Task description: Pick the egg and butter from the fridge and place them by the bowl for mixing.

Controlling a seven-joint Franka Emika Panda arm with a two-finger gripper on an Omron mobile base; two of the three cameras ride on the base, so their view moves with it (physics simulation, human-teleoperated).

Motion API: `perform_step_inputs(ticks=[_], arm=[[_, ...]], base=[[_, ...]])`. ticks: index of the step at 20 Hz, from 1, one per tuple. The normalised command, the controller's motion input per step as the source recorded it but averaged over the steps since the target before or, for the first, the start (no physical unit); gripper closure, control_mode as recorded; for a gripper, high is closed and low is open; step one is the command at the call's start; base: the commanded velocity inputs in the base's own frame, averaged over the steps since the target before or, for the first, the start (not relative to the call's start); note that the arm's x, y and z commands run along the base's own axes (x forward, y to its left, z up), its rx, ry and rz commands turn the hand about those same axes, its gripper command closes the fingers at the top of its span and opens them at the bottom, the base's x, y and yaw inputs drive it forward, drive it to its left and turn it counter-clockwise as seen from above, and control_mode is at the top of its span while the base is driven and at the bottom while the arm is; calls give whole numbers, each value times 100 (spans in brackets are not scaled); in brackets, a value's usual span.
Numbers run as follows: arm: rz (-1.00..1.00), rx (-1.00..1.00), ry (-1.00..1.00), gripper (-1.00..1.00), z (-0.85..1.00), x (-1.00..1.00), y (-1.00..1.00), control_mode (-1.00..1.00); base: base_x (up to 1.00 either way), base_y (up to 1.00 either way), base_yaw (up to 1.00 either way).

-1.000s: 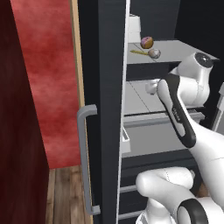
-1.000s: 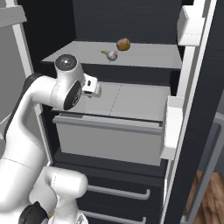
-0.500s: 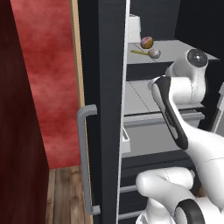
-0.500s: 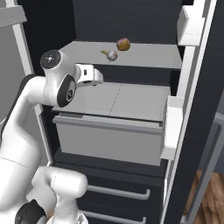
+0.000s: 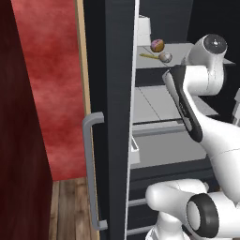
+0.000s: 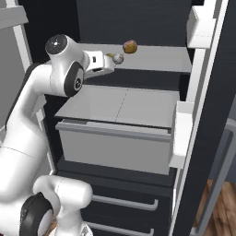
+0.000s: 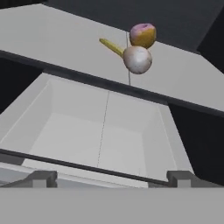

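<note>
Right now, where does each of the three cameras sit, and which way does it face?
Left base view: behind the arm to its left, facing the open fridge; the arm fills the right.
Right base view: behind to its right, facing the shelves and grey drawer; the arm rises at left, its gripper open beside the egg.
Hand view: on the hand, looking along the fingertips into the drawer and up at the shelf.
All share the egg, the butter and a pink-and-yellow ball.

Raised from beside the drawer (image 6: 110,138) up to shelf (image 6: 152,57) height. Swung with the gripper (image 6: 109,62) toward the egg (image 6: 118,58) on the far shelf, now just left of it. Jaws a touch wider.
</note>
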Motion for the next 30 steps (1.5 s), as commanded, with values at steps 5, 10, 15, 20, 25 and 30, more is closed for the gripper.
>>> perform_step_inputs(ticks=[5, 10, 15, 20, 25, 30], arm=[[0, 11, 0, -100, 41, 12, -16, -100], [-3, 25, 0, -100, 25, 22, -7, -100], [-2, 22, 0, -100, 2, 37, -5, -100], [-2, 20, -6, -100, -4, 42, -4, -100], [0, 2, -11, -100, 0, 43, -8, -100], [0, 0, -13, -100, -9, 39, 0, -100]], base=[[0, 0, 0], [0, 0, 0], [0, 0, 0], [0, 0, 0], [0, 0, 0], [0, 0, 0]])
